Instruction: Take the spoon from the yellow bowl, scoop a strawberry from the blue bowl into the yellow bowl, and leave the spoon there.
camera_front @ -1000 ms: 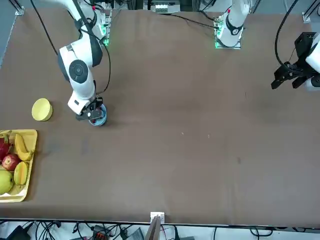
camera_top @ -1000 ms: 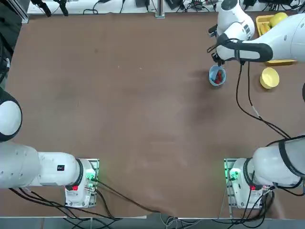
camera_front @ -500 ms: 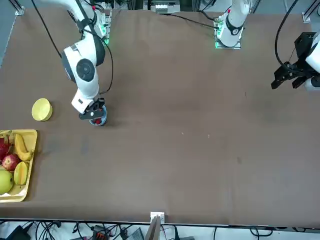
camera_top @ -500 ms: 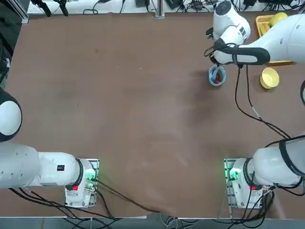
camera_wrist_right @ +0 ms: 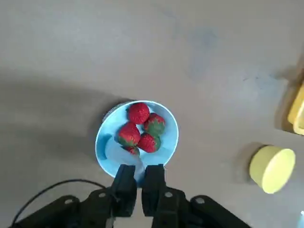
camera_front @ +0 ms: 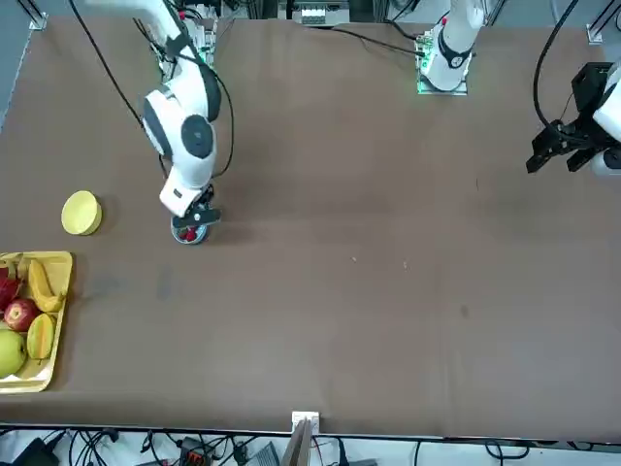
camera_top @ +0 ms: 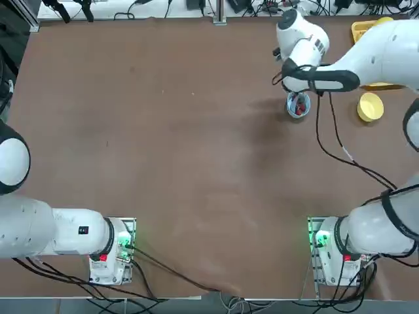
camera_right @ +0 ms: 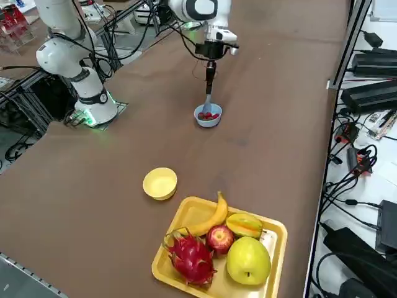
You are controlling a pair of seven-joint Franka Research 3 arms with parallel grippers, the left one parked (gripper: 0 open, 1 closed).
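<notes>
Pale spoon (camera_right: 207,99) hangs pinched in the right pincer (camera_right: 210,64), dipping into the blue bowl (camera_right: 201,120).

Over the blue bowl (camera_right: 208,116) stood the right gripper (camera_wrist_right: 138,183), clamped on the spoon (camera_right: 207,104), blocking approach from above. Bare table (camera_top: 163,144) lay open on the bowl's side toward the parked arm. On the opposite side the yellow bowl (camera_right: 160,183) sat well apart, the fruit tray (camera_right: 273,245) beyond it.

Right hand (camera_front: 199,216) poised directly over the blue bowl (camera_front: 189,233) on the table (camera_front: 388,272); yellow bowl (camera_front: 81,213) sits well apart.
</notes>
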